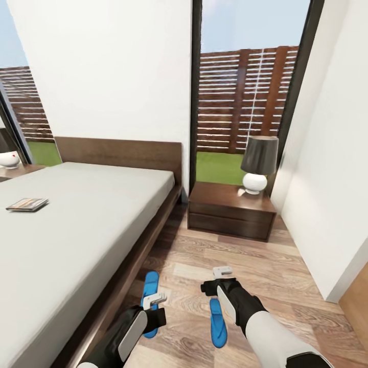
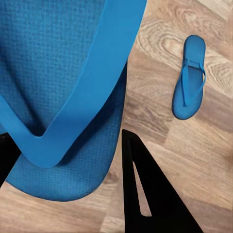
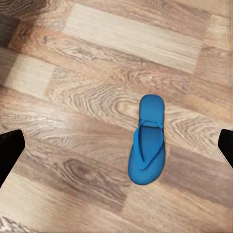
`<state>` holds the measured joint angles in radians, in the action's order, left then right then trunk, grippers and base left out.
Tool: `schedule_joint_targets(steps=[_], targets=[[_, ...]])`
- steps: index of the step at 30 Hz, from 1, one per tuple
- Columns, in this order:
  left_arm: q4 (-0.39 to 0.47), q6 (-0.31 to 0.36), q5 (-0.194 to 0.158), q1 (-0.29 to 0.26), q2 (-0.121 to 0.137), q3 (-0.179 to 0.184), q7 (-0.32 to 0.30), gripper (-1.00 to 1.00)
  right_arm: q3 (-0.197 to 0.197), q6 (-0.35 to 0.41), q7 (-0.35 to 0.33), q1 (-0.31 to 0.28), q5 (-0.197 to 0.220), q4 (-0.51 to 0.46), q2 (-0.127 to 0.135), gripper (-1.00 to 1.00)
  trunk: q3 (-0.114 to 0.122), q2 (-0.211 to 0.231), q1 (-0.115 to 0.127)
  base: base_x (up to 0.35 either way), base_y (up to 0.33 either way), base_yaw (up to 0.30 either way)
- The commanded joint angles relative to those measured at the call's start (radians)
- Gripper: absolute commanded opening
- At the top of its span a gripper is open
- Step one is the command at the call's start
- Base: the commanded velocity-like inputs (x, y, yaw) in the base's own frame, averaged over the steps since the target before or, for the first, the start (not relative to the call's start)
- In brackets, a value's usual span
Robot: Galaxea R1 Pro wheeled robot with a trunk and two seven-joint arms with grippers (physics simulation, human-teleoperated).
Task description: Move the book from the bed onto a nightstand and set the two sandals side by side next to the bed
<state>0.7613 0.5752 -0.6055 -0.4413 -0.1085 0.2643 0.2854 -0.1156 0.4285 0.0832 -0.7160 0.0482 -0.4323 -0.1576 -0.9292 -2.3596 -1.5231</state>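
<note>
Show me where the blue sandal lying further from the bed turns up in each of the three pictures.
Head view: the further sandal lies on the wood floor low in the middle, just below the right pincer.
Left wrist view: it is the small sandal at upper right; the big blue shape is the other sandal, close to the camera.
Right wrist view: it sits near the centre.
Shared landmark: the wood-plank floor under it.

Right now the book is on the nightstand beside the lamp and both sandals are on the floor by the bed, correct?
Not quite. The head view shows the book lying on the bed, not on the nightstand. Both sandals are on the floor.
</note>
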Motion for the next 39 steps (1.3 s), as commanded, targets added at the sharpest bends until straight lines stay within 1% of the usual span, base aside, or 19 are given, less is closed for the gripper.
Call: schedule_joint_targets(steps=[1, 7, 8, 11, 12, 17, 20, 23, 27, 32, 36, 39], targets=[[0.002, 0.003, -0.009, 0.0, 0.0, 0.003, 0.009, -1.0, -0.007, 0.006, 0.008, 0.0, 0.006, -0.002, 0.001, 1.0, -0.001, 0.0, 0.0, 0.234, 0.004, 0.0], [0.003, 0.003, -0.009, 0.0, -0.002, 0.003, 0.011, -1.0, -0.007, 0.006, 0.009, 0.0, 0.007, -0.003, 0.002, 1.0, -0.001, 0.0, 0.0, 0.222, 0.002, 0.0], [0.011, 0.013, -0.01, 0.0, -0.015, 0.003, 0.049, -1.0, -0.007, 0.008, 0.009, 0.0, 0.006, -0.005, 0.002, 1.0, -0.001, 0.0, 0.0, 0.048, 0.0, 0.0], [0.022, 0.018, -0.013, -0.001, -0.023, 0.004, 0.096, -1.0, -0.007, 0.023, 0.009, 0.0, 0.005, -0.005, 0.001, 1.0, -0.001, 0.0, 0.0, 0.031, 0.0, 0.0], [0.025, 0.02, -0.014, -0.001, -0.026, 0.005, 0.108, -1.0, -0.007, 0.034, 0.008, 0.0, 0.006, -0.005, 0.002, 1.0, -0.001, 0.0, 0.0, 0.02, 0.0, 0.0], [0.036, 0.025, -0.02, -0.002, -0.036, 0.028, 0.137, -1.0, -0.007, 0.11, 0.006, 0.0, 0.007, -0.006, 0.002, 1.0, -0.017, -0.035, -0.019, 0.011, 0.0, 0.0], [0.038, 0.036, -0.022, -0.004, -0.038, 0.036, 0.142, -1.0, -0.007, 0.154, 0.005, 0.0, 0.008, -0.01, 0.003, 1.0, -0.026, -0.056, -0.031, 0.004, 0.0, 0.0], [0.04, 0.053, -0.022, -0.005, -0.039, 0.04, 0.145, -1.0, -0.007, 0.182, 0.005, 0.0, 0.008, -0.012, 0.002, 1.0, -0.036, -0.077, -0.042, 0.002, 0.0, 0.0], [0.04, 0.071, -0.022, -0.006, -0.04, 0.043, 0.148, -1.0, -0.007, 0.204, 0.003, 0.0, 0.008, -0.015, 0.001, 1.0, -0.048, -0.105, -0.058, 0.001, 0.0, -0.04], [0.04, 0.075, -0.022, -0.007, -0.041, 0.045, 0.149, -1.0, -0.007, 0.205, 0.002, -0.001, 0.007, -0.017, 0.001, 1.0, -0.064, -0.14, -0.077, 0.0, 0.0, -0.074], [0.04, 0.076, -0.022, -0.007, -0.042, 0.045, 0.143, -1.0, -0.007, 0.206, 0.002, -0.001, 0.007, -0.017, 0.001, 1.0, -0.079, -0.141, -0.079, 0.0, 0.0, -0.027], [0.04, 0.081, -0.022, -0.016, -0.042, 0.045, 0.122, -1.0, -0.007, 0.207, 0.002, -0.002, 0.008, -0.016, 0.001, 1.0, -0.091, -0.142, -0.08, 0.0, 0.0, -0.01]])
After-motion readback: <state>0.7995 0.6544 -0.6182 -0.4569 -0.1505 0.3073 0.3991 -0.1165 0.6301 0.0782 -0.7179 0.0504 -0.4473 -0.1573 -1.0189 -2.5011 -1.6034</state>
